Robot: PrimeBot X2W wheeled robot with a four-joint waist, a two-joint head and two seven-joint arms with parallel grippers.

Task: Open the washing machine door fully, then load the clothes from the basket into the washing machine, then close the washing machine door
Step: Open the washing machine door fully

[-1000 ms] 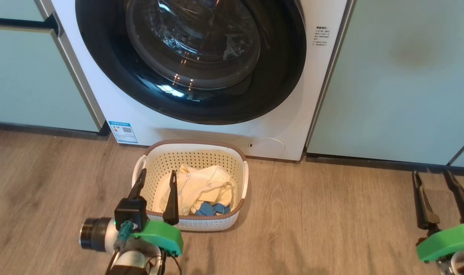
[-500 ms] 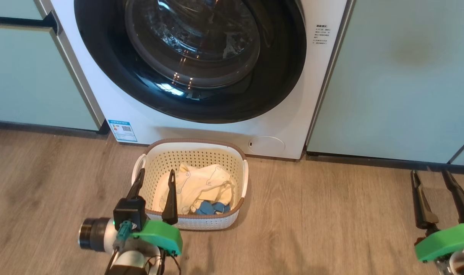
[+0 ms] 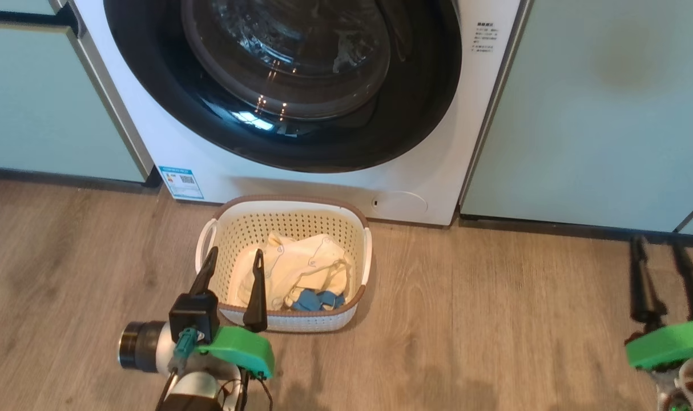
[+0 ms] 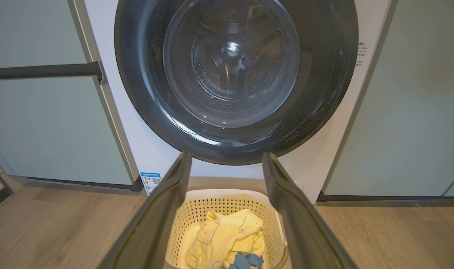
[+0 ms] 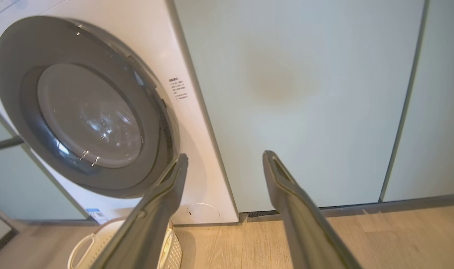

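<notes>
Step 1 not started: washing machine door shut flush on the washing machine. Left gripper jaws wide, empty, hovering at the basket near-left rim. Right gripper wide, empty, far right over floor. Basket sits on the floor just near of the machine and holds the clothes: pale yellow pieces, 1 blue strappy bit. Next move likely means catching the door's edge and swinging it out; handle unclear.
</notes>
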